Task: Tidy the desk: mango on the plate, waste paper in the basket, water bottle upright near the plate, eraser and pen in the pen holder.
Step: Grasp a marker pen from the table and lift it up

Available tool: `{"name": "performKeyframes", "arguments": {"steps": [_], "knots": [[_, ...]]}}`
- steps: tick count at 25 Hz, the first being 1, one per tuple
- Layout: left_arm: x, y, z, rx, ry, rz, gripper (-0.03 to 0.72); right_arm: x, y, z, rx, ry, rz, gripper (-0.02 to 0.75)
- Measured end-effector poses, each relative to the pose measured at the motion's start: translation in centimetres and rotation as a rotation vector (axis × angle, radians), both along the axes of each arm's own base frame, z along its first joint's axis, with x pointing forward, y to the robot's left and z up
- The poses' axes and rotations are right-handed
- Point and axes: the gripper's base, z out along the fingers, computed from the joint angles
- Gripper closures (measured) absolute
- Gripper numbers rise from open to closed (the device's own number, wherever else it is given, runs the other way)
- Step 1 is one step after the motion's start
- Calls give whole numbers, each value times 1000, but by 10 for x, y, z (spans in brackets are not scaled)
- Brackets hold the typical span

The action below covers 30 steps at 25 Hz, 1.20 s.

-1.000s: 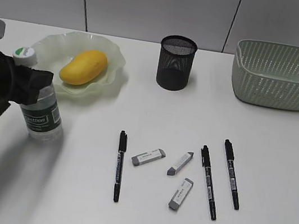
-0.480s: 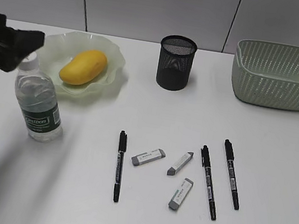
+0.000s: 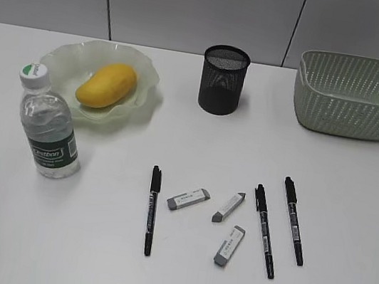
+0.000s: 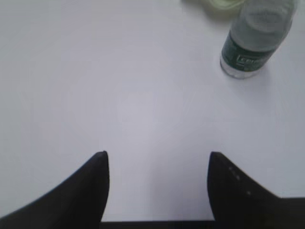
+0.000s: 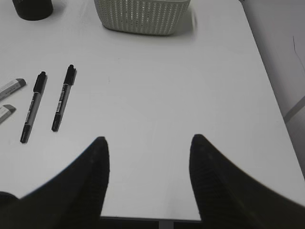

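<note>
Both grippers (image 4: pixel 157 157) (image 5: pixel 147 143) spread, empty; water bottle (image 4: pixel 255 40) top cropped in left wrist view.

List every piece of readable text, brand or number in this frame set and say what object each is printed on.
Water bottle, dark green label: white lettering in a box, too small to read with certainty.
Water bottle cap: green print on the rim, unreadable.
Three pens: small white print on the barrels, unreadable.
Three erasers: faint marks on the sleeves, unreadable.
Mango, plate, pen holder, basket: no text visible.
</note>
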Motion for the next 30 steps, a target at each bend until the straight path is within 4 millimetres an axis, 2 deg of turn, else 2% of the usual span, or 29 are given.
{"name": "performKeyframes", "arguments": {"steps": [3,7,11,14,16,19,23,25,28,30], "knots": [[-40,11,6,-4,-55,2,207,0,0,0,0,0,0,303],[-78,20,6,-40,-233,-11,208,0,0,0,0,0,0,303],[-100,25,1,-81,-388,-21,224,1,0,1,0,-5,0,303],[-101,25,0,-88,-405,-24,230,11,2,8,-13,0,24,303],[-101,24,1,-89,-407,-24,232,30,7,11,4,58,65,303],[-101,24,1,-91,-409,-25,233,80,17,2,79,278,103,303],[-101,24,1,-91,-410,-25,235,156,24,-33,137,611,82,319],[-101,24,1,-91,-410,-25,237,188,31,-51,132,717,87,342],[-101,24,1,-91,-410,-25,239,236,54,-77,114,830,114,358],[-101,24,1,-91,-410,-25,240,264,76,-93,97,882,133,360]]}}
